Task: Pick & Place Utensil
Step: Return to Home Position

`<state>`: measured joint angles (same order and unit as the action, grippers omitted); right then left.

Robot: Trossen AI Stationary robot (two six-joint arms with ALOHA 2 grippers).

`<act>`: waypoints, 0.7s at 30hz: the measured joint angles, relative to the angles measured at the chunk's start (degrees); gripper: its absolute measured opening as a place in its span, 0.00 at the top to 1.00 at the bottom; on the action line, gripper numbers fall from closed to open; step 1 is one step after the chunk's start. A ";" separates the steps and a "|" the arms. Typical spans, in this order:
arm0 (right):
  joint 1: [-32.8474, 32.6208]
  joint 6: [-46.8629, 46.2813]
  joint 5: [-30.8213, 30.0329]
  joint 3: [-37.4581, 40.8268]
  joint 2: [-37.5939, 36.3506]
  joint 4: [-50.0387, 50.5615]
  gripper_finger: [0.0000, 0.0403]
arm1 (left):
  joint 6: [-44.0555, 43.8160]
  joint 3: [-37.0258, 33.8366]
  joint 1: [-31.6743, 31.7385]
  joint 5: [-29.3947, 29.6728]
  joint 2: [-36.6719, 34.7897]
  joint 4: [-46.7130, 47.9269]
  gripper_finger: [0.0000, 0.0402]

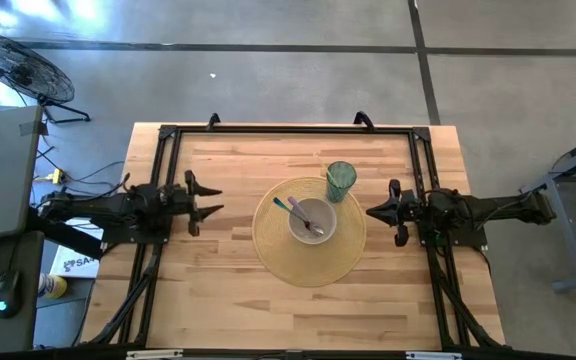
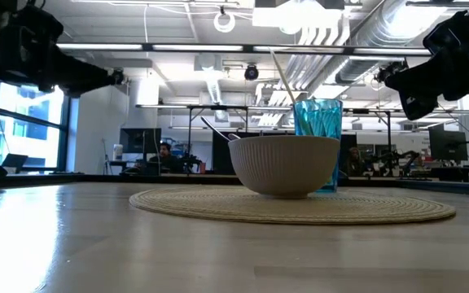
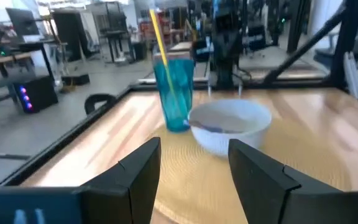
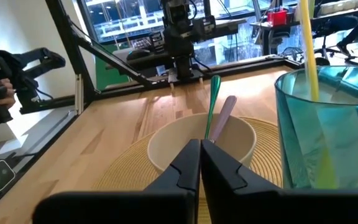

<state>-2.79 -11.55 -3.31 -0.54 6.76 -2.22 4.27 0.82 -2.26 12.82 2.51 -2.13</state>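
A white bowl (image 1: 312,222) sits on a round woven placemat (image 1: 273,250) in the table's middle. Two utensils, one green-handled (image 4: 214,93) and one pinkish (image 4: 224,115), lean in the bowl with their handles over its rim. A blue-green tumbler (image 1: 340,180) holding a yellow straw (image 3: 160,43) stands on the mat's far right part. My left gripper (image 1: 215,199) is open and empty, left of the mat. My right gripper (image 1: 371,212) is shut and empty, right of the mat.
A black frame (image 1: 288,130) runs along the table's far edge and down both sides by the arm bases. Bare wood lies near the front edge (image 1: 288,320). A fan (image 1: 23,70) stands on the floor beyond the far left corner.
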 joint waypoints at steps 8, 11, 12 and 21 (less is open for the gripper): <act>0.02 0.00 0.00 0.00 -0.02 -0.21 0.98 | -0.07 -0.07 0.00 -0.42 0.23 -0.53 0.54; 0.00 0.01 0.00 0.00 -0.02 -0.24 0.98 | -0.24 -0.09 0.00 -0.53 0.23 -0.44 0.54; 0.00 0.02 0.00 0.00 -0.02 -0.24 0.98 | -0.24 -0.09 0.00 -0.57 0.25 -0.40 0.54; 0.00 0.02 0.02 0.00 -0.02 -0.48 0.97 | -0.24 -0.15 0.00 -0.68 0.23 -0.47 0.54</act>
<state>-2.79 -11.53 -3.29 -0.54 6.74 -2.70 4.03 0.67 -2.26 12.14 2.74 -2.60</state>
